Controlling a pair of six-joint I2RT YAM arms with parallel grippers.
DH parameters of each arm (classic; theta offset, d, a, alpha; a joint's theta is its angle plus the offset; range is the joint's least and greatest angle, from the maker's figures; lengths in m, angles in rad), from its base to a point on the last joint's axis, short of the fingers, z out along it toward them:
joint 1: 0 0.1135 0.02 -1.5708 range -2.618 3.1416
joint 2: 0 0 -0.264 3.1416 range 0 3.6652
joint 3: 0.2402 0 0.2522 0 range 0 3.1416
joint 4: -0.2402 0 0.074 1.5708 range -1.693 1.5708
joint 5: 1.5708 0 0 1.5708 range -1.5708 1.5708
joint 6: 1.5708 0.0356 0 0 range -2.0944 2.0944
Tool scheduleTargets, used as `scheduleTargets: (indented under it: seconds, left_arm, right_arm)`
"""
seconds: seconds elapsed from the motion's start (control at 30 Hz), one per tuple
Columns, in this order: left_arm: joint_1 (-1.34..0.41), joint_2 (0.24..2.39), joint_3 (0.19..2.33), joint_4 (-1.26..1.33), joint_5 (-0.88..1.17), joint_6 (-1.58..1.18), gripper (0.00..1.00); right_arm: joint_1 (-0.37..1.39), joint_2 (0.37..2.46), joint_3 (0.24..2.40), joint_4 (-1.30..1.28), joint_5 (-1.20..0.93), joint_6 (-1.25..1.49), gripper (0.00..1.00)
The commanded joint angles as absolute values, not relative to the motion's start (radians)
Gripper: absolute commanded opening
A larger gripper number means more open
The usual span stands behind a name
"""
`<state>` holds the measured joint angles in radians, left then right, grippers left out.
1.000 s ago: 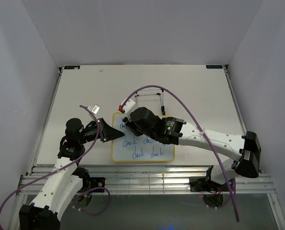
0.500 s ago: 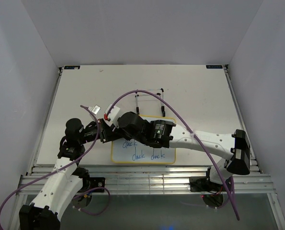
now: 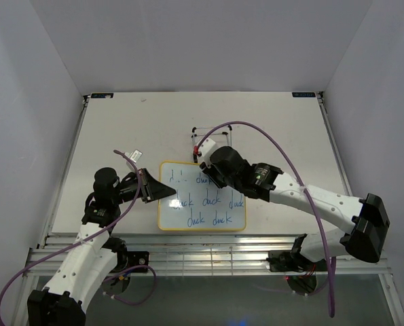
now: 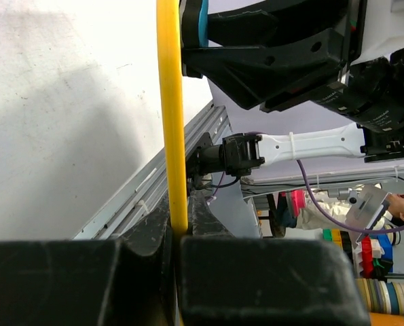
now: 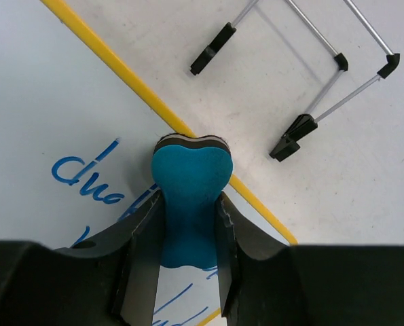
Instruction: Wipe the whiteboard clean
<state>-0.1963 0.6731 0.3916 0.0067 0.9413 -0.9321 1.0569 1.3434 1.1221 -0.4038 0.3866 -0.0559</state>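
Observation:
The whiteboard is held up above the table's front, white with a yellow frame and several blue "duck" words. Its top left word is partly wiped. My left gripper is shut on the board's left edge; the left wrist view shows the yellow frame clamped between the fingers. My right gripper is shut on the blue bone-shaped eraser, pressed on the board at its top right edge, beside the yellow frame.
A thin silver wire stand lies just behind the board, close to my right gripper; it also shows in the right wrist view. A purple cable arcs over the right arm. The table's metal front rail runs below the board.
My right gripper with the eraser swept left across the board's top row, then back right to the top right edge. The top left word is now partly wiped. The left gripper held still.

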Motion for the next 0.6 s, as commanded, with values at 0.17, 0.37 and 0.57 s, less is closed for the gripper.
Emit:
scheduleTargets:
  seconds: [0.17, 0.37, 0.57]
  left_arm:
    - [-0.209, 0.646, 0.456, 0.204, 1.074, -0.960, 0.00]
    - [-0.209, 0.641, 0.465, 0.215, 1.083, -0.965, 0.00]
    - [-0.209, 0.617, 0.459, 0.219, 1.100, -0.954, 0.00]
  right_arm:
    - [1.166, 1.434, 1.281, -0.402, 0.224, -0.008, 0.11]
    - [1.252, 1.619, 1.526, -0.420, 0.261, 0.020, 0.08]
    - [1.238, 1.667, 1.598, -0.408, 0.425, 0.005, 0.08]
